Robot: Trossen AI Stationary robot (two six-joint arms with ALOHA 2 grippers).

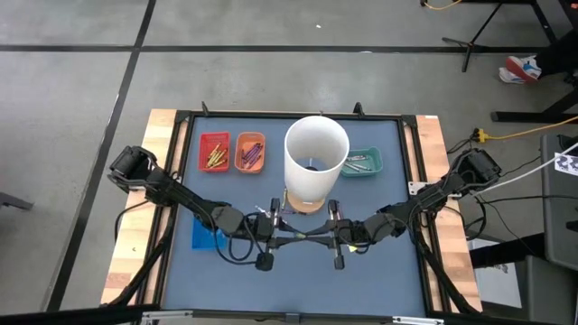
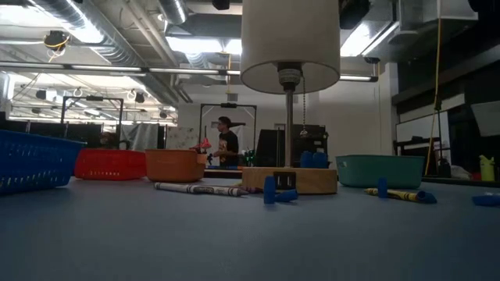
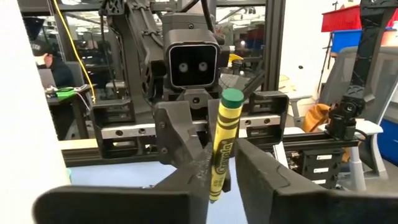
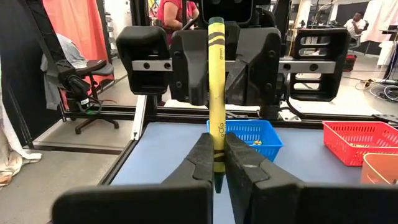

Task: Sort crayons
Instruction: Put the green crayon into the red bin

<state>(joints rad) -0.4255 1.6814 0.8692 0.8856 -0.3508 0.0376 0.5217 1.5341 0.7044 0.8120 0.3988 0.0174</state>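
Note:
One yellow crayon (image 4: 216, 93) stands upright between my two grippers, which meet nose to nose in front of the tall white cylinder (image 1: 316, 161). It also shows in the left wrist view (image 3: 222, 143). My right gripper (image 4: 216, 158) is shut on its lower part. My left gripper (image 3: 222, 180) is closed around it from the other side, higher up (image 4: 216, 68). Other crayons lie in the red tray (image 1: 214, 155) and the orange tray (image 1: 250, 153). A grey one (image 2: 199, 189) and a yellow one (image 2: 398, 193) lie flat on the mat. My left gripper has the crayon's upper half (image 4: 216, 74) between its two fingers, which lie close against both sides. The fingers come level from the table's left and lie across the crayon. My right gripper pinches the crayon's lower part (image 4: 217, 146), just above its pointed end, between its two fingers. They come level from the table's right, across the crayon. The crayon stands upright, flat end up, clear of the mat.
The white cylinder stands on a wooden base (image 1: 307, 203) just behind the grippers. A teal tray (image 1: 363, 162) sits at the back right and a blue tray (image 1: 206, 236) under the left arm. Small blue pieces (image 2: 277, 191) lie on the mat.

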